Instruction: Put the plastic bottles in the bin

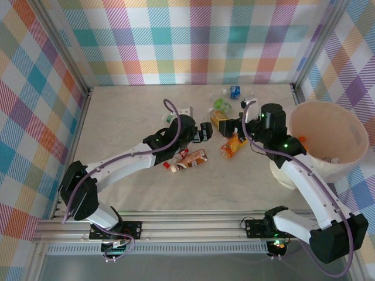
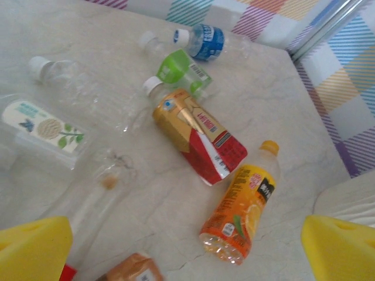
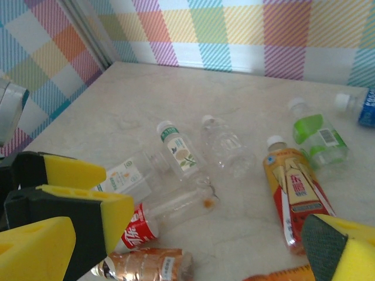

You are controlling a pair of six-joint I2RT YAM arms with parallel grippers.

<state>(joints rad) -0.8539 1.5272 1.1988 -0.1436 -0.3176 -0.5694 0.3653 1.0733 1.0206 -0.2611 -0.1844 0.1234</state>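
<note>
Several plastic bottles lie on the marble table. The orange-label bottle (image 1: 232, 146) (image 2: 240, 205) rests below the right gripper, beside a red-and-gold one (image 1: 220, 120) (image 2: 196, 133) (image 3: 293, 193). Further back lie a green-label bottle (image 1: 221, 104) (image 2: 179, 69) and a blue-label one (image 1: 235, 91) (image 2: 205, 41). A copper-label bottle (image 1: 196, 157) (image 3: 146, 266) and a red-label clear one (image 3: 170, 211) lie by the left arm. The bin (image 1: 328, 137) stands at the right. My left gripper (image 1: 205, 132) (image 2: 187, 252) hovers open and empty. My right gripper (image 1: 234, 126) (image 3: 193, 240) is open too, holding nothing.
Clear bottles with white labels (image 3: 179, 149) (image 2: 41, 126) lie towards the back left. Checked walls enclose the table on three sides. The bin's rim (image 2: 351, 193) sits just right of the orange bottle. The left gripper's yellow fingers (image 3: 88, 211) stand close to my right gripper.
</note>
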